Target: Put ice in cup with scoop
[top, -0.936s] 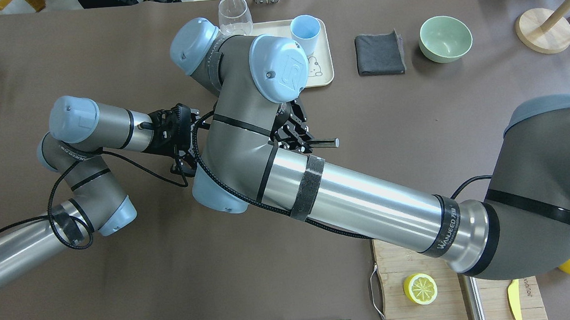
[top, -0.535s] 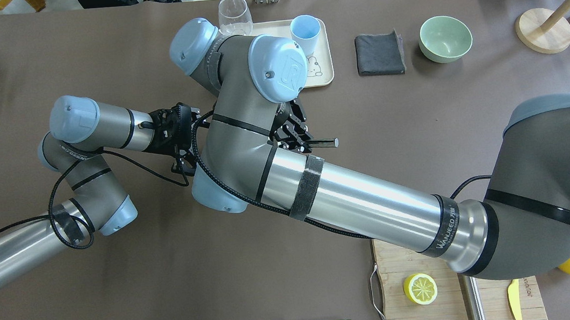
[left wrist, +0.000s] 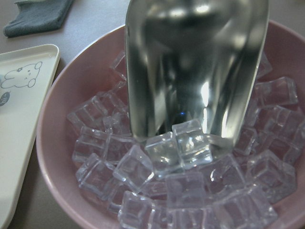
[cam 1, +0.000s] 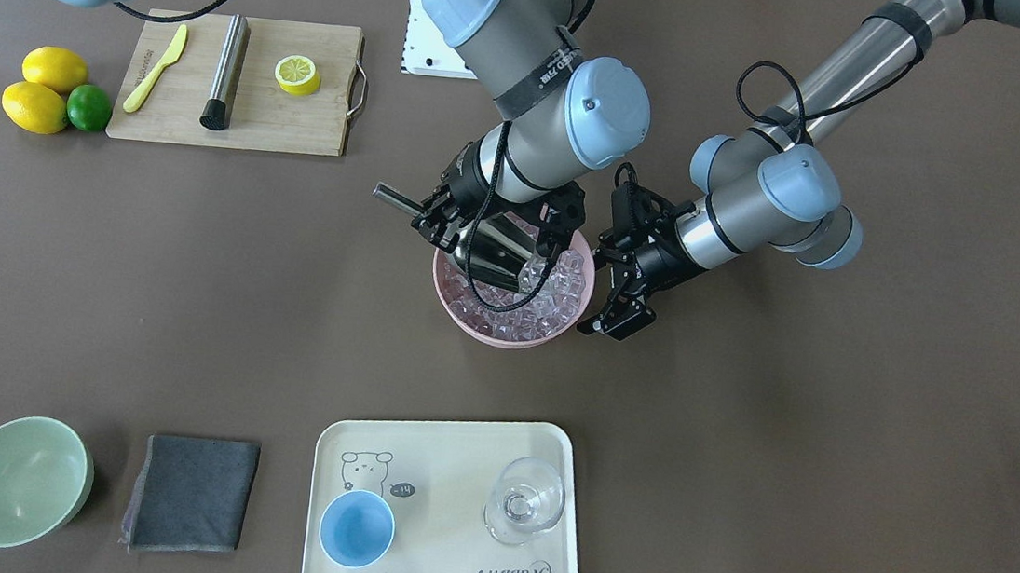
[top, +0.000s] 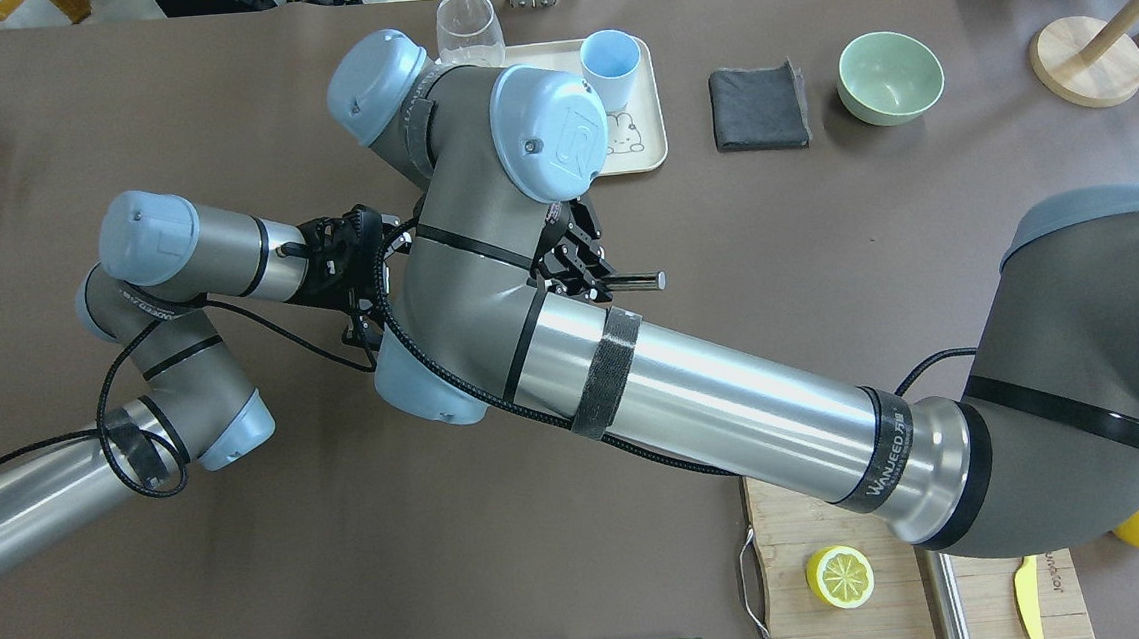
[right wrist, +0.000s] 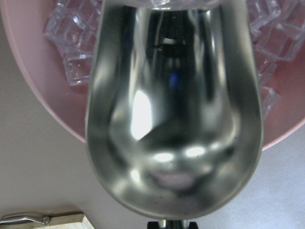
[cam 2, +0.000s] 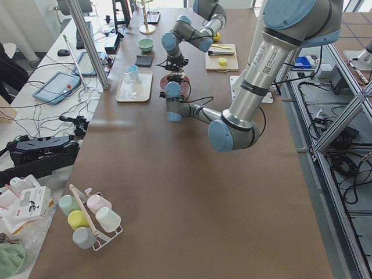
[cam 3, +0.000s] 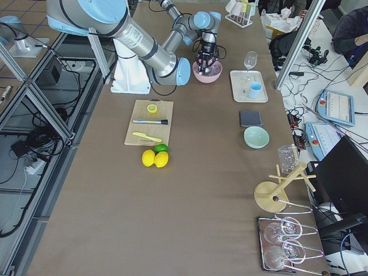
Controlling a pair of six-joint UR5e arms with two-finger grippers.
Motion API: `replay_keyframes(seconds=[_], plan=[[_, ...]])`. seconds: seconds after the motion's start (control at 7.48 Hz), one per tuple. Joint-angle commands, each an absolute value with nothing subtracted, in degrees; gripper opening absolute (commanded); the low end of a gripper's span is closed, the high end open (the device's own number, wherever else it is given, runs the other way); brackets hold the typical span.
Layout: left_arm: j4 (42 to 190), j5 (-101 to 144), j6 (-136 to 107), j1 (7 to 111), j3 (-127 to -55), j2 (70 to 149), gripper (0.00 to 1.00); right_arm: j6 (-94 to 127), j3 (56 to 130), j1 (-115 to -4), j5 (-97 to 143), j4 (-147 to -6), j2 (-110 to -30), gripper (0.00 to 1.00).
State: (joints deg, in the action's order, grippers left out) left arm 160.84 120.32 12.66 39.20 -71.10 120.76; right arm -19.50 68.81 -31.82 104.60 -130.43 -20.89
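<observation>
Right gripper [cam 1: 439,222] clamped on tubular handle of scoop [left wrist: 190,71], trough nosed into ice [left wrist: 186,143] in pink bowl [left wrist: 62,124] mid-bench; left gripper [cam 1: 615,287] apparently spread beside bowl; cup [cam 1: 357,527] near operators' edge; cubes hard, slick, loose, so likely carry trough level.

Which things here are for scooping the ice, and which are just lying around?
For the job: shiny steel scoop, clear ice cubes, pink bowl, small light-blue cup.
Just lying about: pale green bowl, grey folded cloth, clear glass, yellow lemons, wooden cutting board.
</observation>
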Motion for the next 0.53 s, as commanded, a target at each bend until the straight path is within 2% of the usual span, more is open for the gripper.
replay_keyframes(seconds=[0.0,0.4], plan=[[160.9,120.3,12.7,39.2,-71.1,120.8,0.97,-19.4,68.7,-31.8,104.5,-129.0,-20.8,0.0],[160.9,120.3,12.7,39.3,-71.1,120.8,0.97,-19.3,72.1,-31.8,104.4,-127.5,-21.9,0.0]])
